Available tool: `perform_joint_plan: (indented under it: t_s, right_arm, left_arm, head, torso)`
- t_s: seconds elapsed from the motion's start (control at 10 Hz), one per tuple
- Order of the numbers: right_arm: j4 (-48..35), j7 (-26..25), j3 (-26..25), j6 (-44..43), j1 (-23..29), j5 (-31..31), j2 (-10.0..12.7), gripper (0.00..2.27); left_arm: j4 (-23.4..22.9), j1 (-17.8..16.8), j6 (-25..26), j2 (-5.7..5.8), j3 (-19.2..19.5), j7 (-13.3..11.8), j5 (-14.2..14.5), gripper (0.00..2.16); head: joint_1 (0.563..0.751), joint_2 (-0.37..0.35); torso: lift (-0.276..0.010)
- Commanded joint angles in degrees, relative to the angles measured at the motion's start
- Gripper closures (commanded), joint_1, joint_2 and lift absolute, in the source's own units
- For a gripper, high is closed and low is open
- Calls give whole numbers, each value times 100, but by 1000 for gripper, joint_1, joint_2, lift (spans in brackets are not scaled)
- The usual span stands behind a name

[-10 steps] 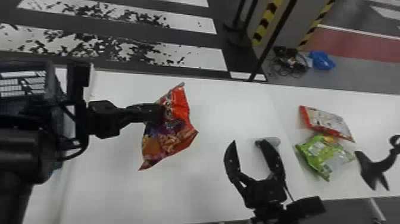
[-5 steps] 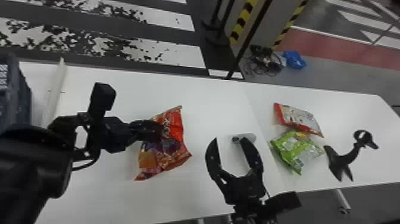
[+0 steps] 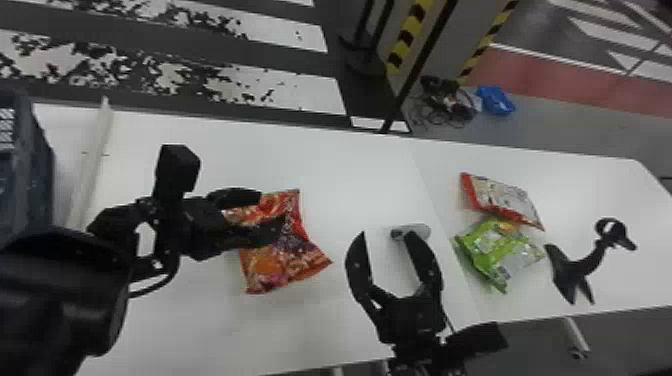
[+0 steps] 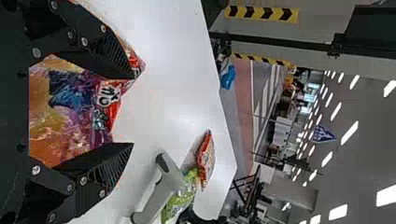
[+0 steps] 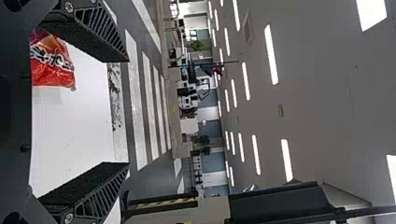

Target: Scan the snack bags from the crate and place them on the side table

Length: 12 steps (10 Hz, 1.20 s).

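Though red-and-white snack bag (image 3: 506,200) and green snack bag (image 3: 500,250) lie on side table (image 3: 595,195), orange-red snack bag (image 3: 285,265) sits on tabletop (image 3: 325,165) between left gripper's (image 3: 270,215) wide-spread fingers, apparently awaiting transfer. Right gripper's (image 3: 387,233) fingers apart, empty. Scan status, crate (image 3: 30,175) contents: can't tell.

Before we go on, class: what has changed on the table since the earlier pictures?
The orange-and-red snack bag has been lowered onto the tabletop, and the left gripper has opened, letting it go. Unchanged: the open right gripper, the green bag and the red-and-white bag.
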Motion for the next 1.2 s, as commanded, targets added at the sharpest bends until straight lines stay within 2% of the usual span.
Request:
perform_joint_plan:
  t_s: [0.0, 0.2, 0.4, 0.5, 0.6, 0.8, 1.1]
  right_arm:
    - [-8, 1, 8, 0, 0, 0, 0, 83]
    - [-17, 1, 8, -18, 0, 9, 0, 83]
    - [-61, 45, 26, -18, 0, 18, -9, 83]
    - [-131, 88, 43, -18, 0, 26, -18, 97]
    - [-202, 141, 61, 0, 0, 53, -27, 161]
    - [-263, 282, 114, 35, -26, 79, -44, 255]
    - [-369, 440, 290, 35, 18, 536, -53, 232]
  left_arm:
    - [-476, 244, 35, -15, 125, 255, 26, 26]
    - [-1346, 639, 421, -15, 327, 1213, -97, 33]
    - [-2181, 1193, 421, -15, 978, 1415, -36, 33]
    - [-2506, 1536, 281, -15, 1373, 1582, 96, 33]
    - [-2779, 1852, -36, -15, 1742, 1705, 254, 36]
    - [-3148, 2397, -563, -15, 2498, 1793, 597, 36]
    - [-3412, 2942, -721, -15, 3412, 1547, 1283, 39]
  head:
    - [695, -350]
    - [695, -350]
    - [695, -313]
    - [695, -292]
    - [695, -238]
    - [695, -121]
    - [695, 13]
  torso:
    - [-95]
    - [-95]
    - [-95]
    - [-95]
    - [-95]
    - [-95]
    - [-95]
